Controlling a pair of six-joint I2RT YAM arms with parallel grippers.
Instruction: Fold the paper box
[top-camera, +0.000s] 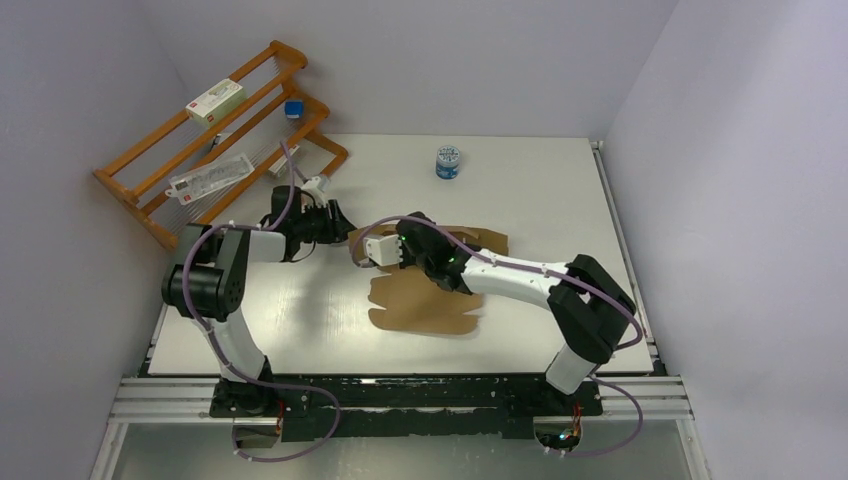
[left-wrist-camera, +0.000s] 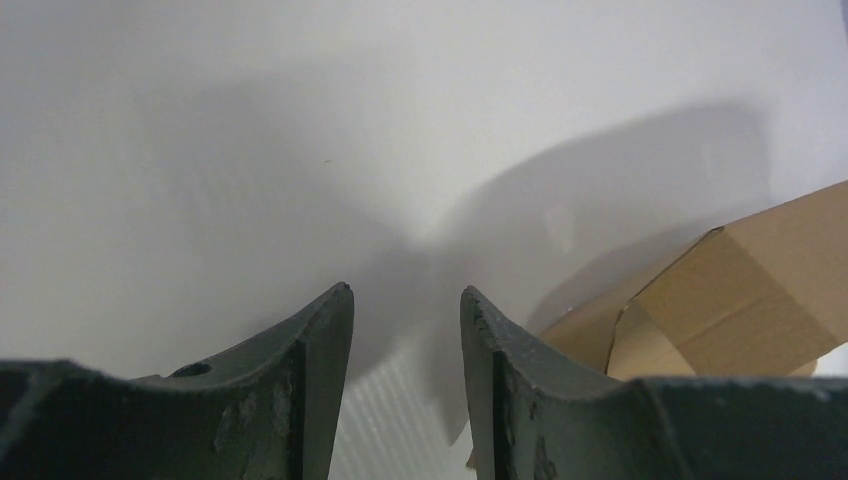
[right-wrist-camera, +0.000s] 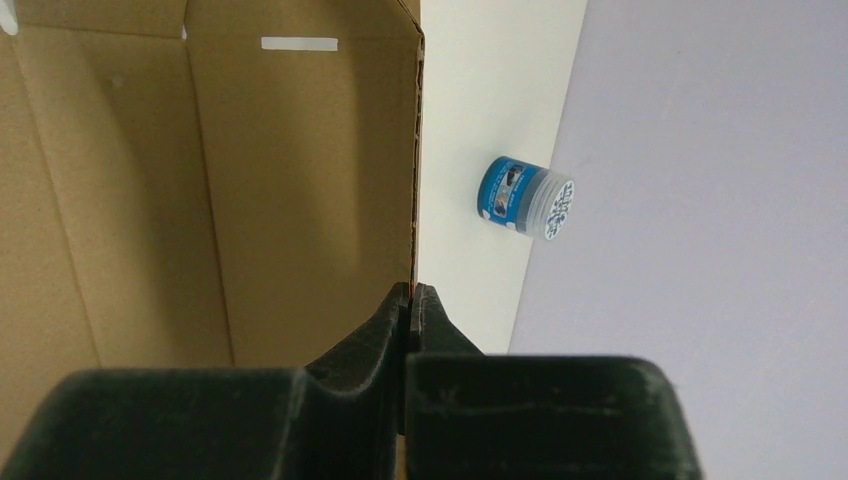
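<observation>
Two arms work at the paper box (top-camera: 425, 300), which lies mid-table: brown die-cut cardboard, partly folded up, with panels raised along its far side. Right gripper (right-wrist-camera: 410, 298) has its jaws pinched together on the edge of one raised panel (the wrist view shows the edge running straight in between the pads). Left gripper (left-wrist-camera: 405, 295) sits just left of the box, jaws partly apart with nothing between them. A folded cardboard corner shows just beside its right finger, and I can't tell if they touch. Small blue tub (top-camera: 447, 161) stands well behind the box and the wooden rack (top-camera: 225, 140) is well off to the box's left rear, so neither is in the way.

The step in hand, as I judge it, is standing a side wall up along its crease. To do it well, the right arm should swing the panel about the score line rather than pull upward, or the whole sheet may lift off the table (top-camera: 300, 320). The left should come in low, pin the base or catch the neighbouring tab, and close only once cardboard is actually between the fingers. Go slow, since corrugated creases tend to spring back.
</observation>
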